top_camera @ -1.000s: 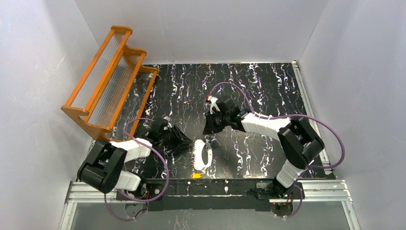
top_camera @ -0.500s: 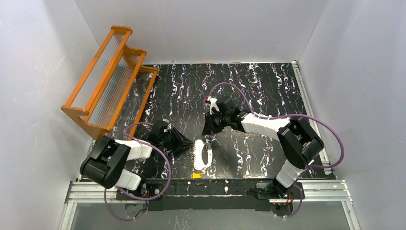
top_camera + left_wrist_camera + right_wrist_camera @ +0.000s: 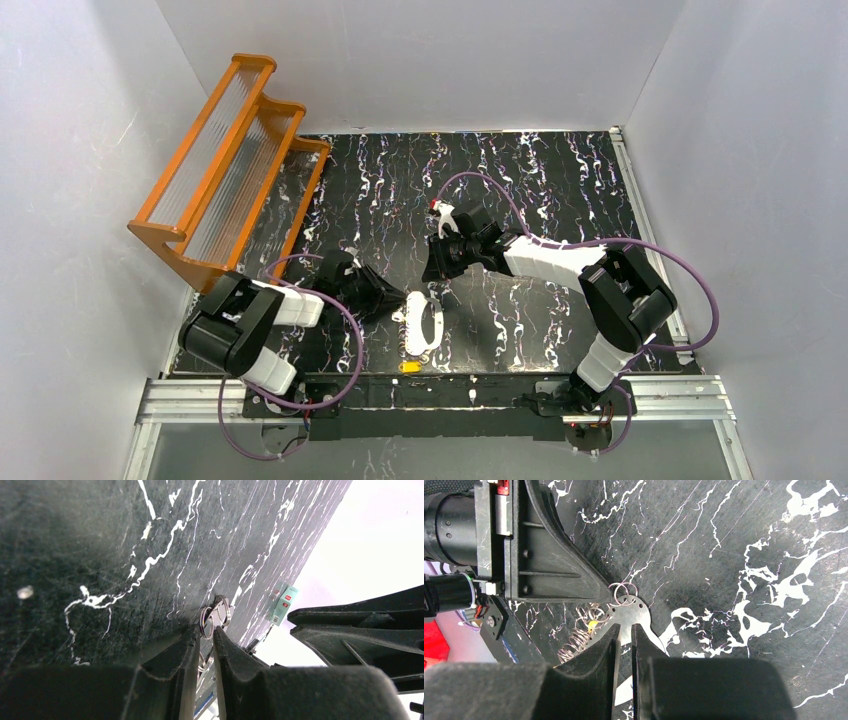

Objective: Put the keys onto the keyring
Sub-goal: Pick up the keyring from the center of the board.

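Keyring (image 3: 437,320) lies flat on surface (image 3: 540,180), close to the near edge, approx midway btw the two arms, long axis running near-to-far. One key (image 3: 410,367), yellow-orange head, lies loose just nearer than it, not touching the band. Far end of keyring has a metal plate (image 3: 626,609) w/ holes and two small rings (image 3: 622,592). L gripper (image 3: 398,300) sits low at the left of that end, jaws nearly together, tips at the rings. One ring sits btw the tips, can't tell if pinched. R gripper (image 3: 624,629) points down at the plate's edge, jaws a thin slit apart. Holding or not: can't tell. Yellow bit (image 3: 591,626) among wire loops (image 3: 579,635) beside plate, too small to ID. Orange rack (image 3: 225,160) at far-left corner.
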Controlling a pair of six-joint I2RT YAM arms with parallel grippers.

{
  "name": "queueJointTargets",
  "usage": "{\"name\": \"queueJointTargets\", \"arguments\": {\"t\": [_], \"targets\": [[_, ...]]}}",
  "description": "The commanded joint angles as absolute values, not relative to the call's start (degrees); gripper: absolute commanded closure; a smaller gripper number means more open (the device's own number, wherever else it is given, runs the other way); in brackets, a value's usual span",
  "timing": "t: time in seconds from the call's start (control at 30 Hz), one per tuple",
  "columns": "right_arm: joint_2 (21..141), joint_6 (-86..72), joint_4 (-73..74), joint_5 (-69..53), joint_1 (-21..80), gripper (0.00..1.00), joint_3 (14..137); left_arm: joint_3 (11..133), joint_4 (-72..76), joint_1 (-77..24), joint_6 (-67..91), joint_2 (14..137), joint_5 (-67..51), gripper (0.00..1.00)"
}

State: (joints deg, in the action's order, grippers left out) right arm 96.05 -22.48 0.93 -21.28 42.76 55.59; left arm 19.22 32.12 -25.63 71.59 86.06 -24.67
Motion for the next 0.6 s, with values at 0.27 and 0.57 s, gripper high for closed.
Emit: {"name": "queueJointTargets", "arguments": {"t": [0.27,0.57], "targets": [[95.56,-21.81,-0.09,-22.25,42.59,0.77,56.99,20.4,30.85,-25.84,68.63,90.8,-23.82,0.95],[92.82,-21.46,2.43,-21.23,41.62,0.53,57.86,31.86,16.74,-25.84,52.71,85.94,-23.53,1.0]]}}
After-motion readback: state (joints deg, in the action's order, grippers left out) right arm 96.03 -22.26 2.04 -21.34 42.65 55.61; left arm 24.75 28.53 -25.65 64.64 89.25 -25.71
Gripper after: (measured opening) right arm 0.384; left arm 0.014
